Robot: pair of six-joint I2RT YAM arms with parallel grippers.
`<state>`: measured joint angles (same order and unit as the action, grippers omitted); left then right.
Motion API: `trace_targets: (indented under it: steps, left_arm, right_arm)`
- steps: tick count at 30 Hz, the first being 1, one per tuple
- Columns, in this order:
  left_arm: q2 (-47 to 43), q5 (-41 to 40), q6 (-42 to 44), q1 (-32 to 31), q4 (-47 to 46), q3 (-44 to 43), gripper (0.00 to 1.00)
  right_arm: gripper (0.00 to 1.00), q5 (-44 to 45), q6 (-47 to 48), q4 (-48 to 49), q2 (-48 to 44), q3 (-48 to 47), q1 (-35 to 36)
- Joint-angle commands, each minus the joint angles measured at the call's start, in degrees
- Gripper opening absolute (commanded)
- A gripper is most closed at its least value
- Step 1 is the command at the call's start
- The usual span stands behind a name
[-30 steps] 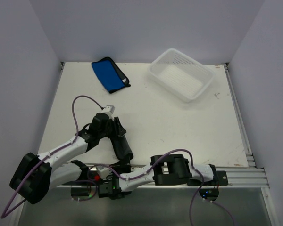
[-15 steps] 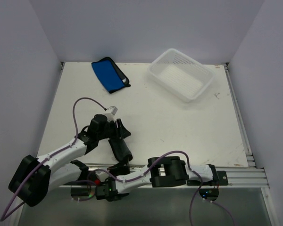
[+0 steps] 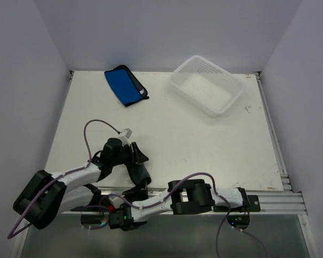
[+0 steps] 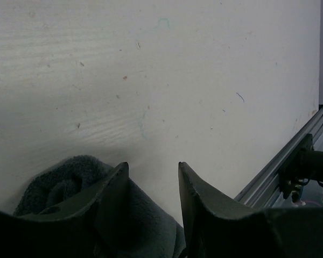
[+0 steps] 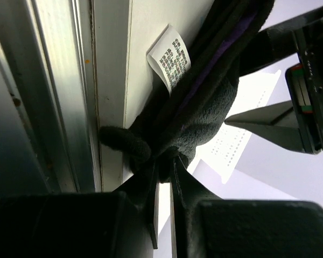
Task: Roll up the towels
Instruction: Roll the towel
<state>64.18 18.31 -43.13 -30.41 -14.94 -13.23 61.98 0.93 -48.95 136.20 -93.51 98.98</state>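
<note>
Your right pincer is pressed together on a fold at the edge of the purple-and-black towel, right at the near edge of the table, where the metal rail runs alongside. A white care label sticks out of the cloth just past that grip. From above, you see this towel as a dark, bunched strip lying between your two pincers, its near end at the right pincer and its far end under the left pincer. In the left wrist view, the left fingers stand about half spread, with bare table showing between the tips and grey, fuzzy cloth filling the space lower down and bulging out past one finger. You cannot tell whether they are squeezing it or only straddling it. The blue towel lies at the far left of the table, folded over with its black edging showing, well apart from both arms. The white basket sits at the far right.
</note>
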Motion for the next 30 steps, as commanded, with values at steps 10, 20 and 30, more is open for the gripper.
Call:
trace_targets:
  steps: [10,20,30]
  left_arm:
    - [1.1,-6.4,-5.4,-0.4,-5.0,8.8,0.47]
    - [-1.0,-8.2,-6.6,-0.4,-6.7,11.8,0.46]
    - [-0.1,-8.8,-6.3,-0.4,-7.9,12.3,0.46]
  right_arm:
    - [0.54,-9.2,-10.3,12.5,-11.5,11.2,0.3]
    - [0.64,-4.2,-28.2,13.9,-22.8,17.2,0.2]
    - [0.66,-6.7,-38.4,16.8,-34.7,25.7,0.3]
